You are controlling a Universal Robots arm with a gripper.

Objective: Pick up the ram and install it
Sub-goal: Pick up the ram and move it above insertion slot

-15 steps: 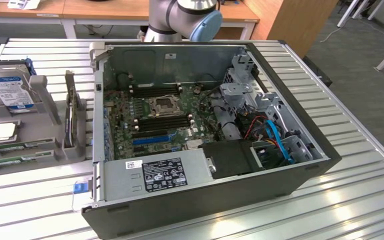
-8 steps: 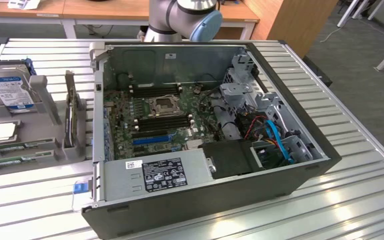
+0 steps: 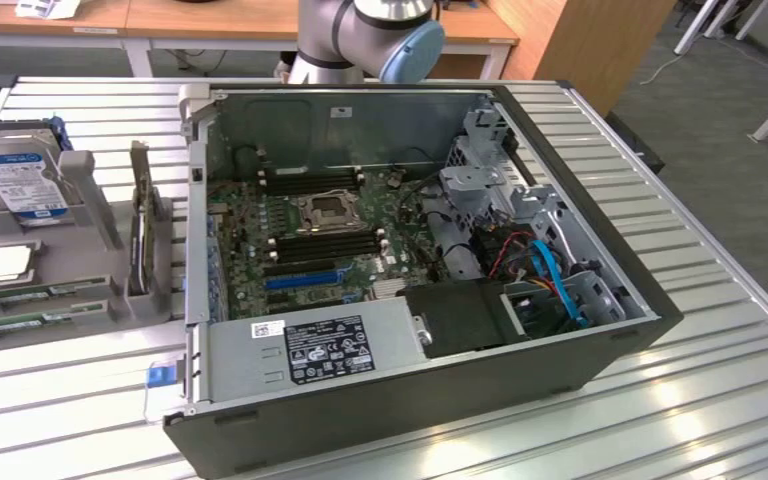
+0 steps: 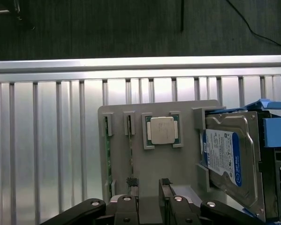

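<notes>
2 slim green circuit-board sticks stood on edge in narrow slots of a flat grey plastic parts tray, side by side w/ a gap between; the 1st ram stick was just beside a square silver processor chip; the 2nd ram stick lay on its other side, near the tray's edge; a large blue-and-silver hard drive stood at the tray's opposite end, past the chip.

The black 2-finger gripper hung over the tray, jaws spread apart w/ nothing between; 1 fingertip lined up w/ the 1st ram stick; contact couldn't be told.

In the exterior view an open dark-grey desktop computer case lay on its side on a ribbed silver metal table, tray just beside it on the exterior view's left; inside, black memory slots sat next to the processor socket; the grey-and-blue robot arm rose behind the case.
</notes>
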